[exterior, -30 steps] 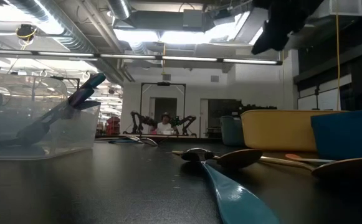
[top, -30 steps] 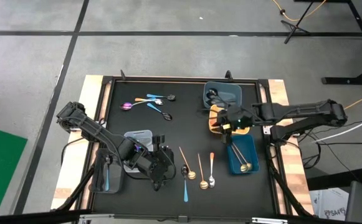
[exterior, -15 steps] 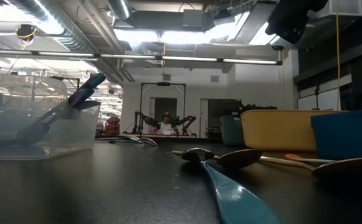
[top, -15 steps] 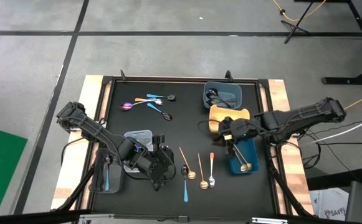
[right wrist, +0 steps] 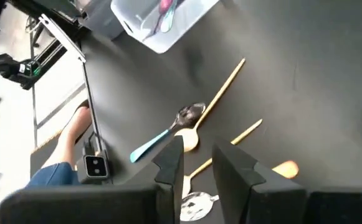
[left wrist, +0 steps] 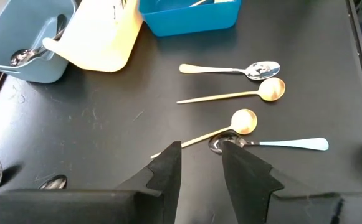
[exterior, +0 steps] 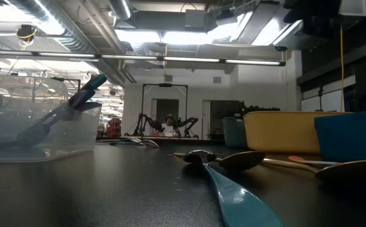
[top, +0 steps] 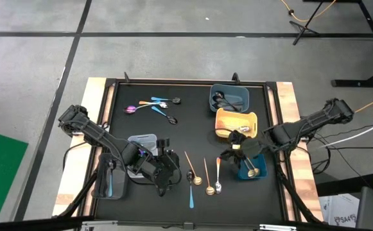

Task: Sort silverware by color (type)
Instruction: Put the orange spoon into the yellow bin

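Observation:
Several spoons lie flat near the front middle of the black table: two gold ones (top: 189,162) (top: 207,174), a black-bowled spoon with a teal handle (top: 190,189) and a silver-bowled one with a copper handle (top: 217,176). More spoons (top: 154,104), purple, teal and black, lie at the far left. My left gripper (top: 172,172) hovers open just left of the front group, nothing between its fingers (left wrist: 200,149). My right gripper (top: 226,156) hangs open above the table between the blue tray and the same group, also with nothing in it (right wrist: 197,152).
A grey-blue tray (top: 230,97) with dark spoons, a yellow tray (top: 235,122) and a blue tray (top: 253,168) holding two gold spoons stand at the right. A clear tray (top: 142,142) and a black tray (top: 109,183) stand at the left. A person's hand (right wrist: 80,121) shows beyond the table.
My right gripper has swung from above the yellow tray toward the table's near edge, ending beside the blue tray over the front spoons, and its wrist has rolled as it went. Its fingers have kept the same gap. The spoons and trays have not moved.

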